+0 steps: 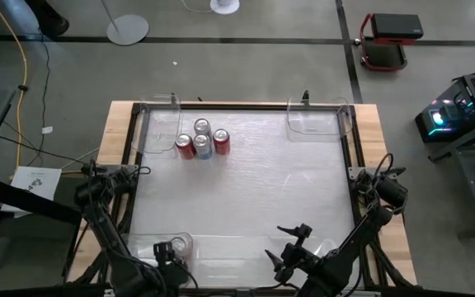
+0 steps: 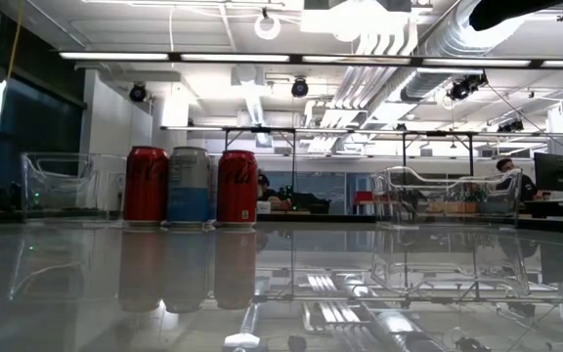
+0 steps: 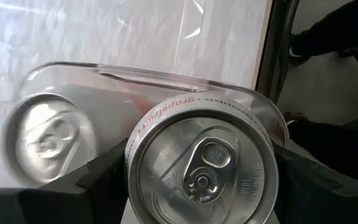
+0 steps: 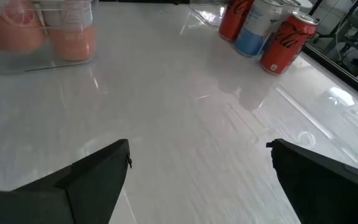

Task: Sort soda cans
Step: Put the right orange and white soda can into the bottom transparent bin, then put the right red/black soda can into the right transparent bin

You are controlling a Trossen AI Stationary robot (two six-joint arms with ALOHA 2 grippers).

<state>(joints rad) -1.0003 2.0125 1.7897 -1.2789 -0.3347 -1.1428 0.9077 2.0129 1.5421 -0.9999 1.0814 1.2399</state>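
Note:
Four soda cans stand upright in a cluster near the table's far left, two red and two silver; the low view shows a silver-blue can between two red ones. My left gripper is over the clear near-left bin, shut on a silver-topped can. A second can stands inside that bin. My right gripper hovers open over the table's near edge, right of centre, touching nothing; its view shows the far cluster and pinkish cans in the bin. My left gripper holds the can by its upper body just below the rim, pinched between the two fingers, one on each side. The fingers come from above, pointing down. The can is upright inside the bin's outline; whether its base rests on the bin floor cannot be seen.
Clear plastic bins sit at the table's far-left and far-right corners, and another along the near edge. Bare glossy tabletop lies between the cluster and my right gripper. A dark frame runs around the table.

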